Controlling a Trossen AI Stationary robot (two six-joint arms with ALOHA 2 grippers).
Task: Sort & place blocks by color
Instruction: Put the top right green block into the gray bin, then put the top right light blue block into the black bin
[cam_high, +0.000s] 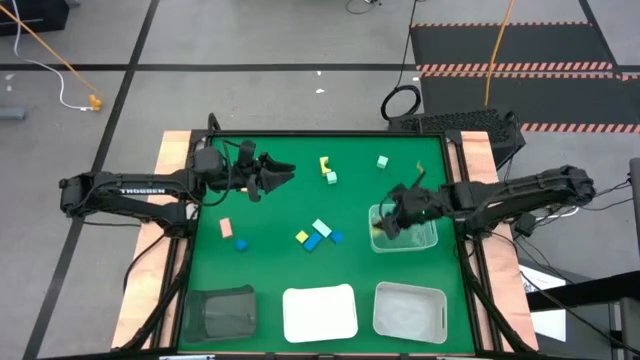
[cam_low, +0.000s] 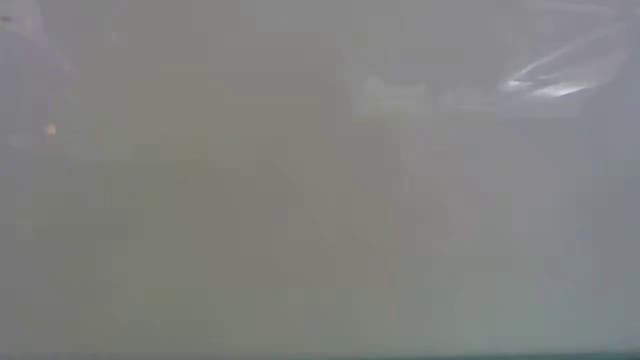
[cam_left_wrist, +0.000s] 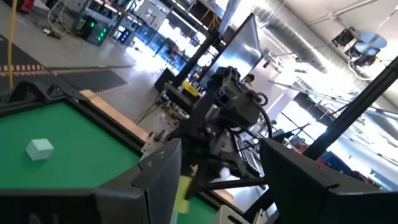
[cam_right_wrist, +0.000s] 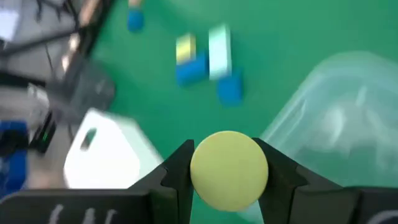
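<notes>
Yellow cylinder (cam_right_wrist: 229, 169) sits pinched btwn right gripper (cam_high: 386, 226) fingers, at the edge of the clear bin (cam_high: 424, 238) on the green table (cam_high: 280, 210). High view: left gripper (cam_high: 283, 172) hovers over the table's far left part, jaws apart, nothing in them; loose blocks (cam_high: 318, 235) lie mid-table, btwn both arms. Low view: only haze. Left wrist view: one mint block (cam_left_wrist: 40, 149) on the mat, well apart from its fingers. Right wrist view: cylinder's round face fills the gap; blue, yellow, mint blocks beyond.
</notes>
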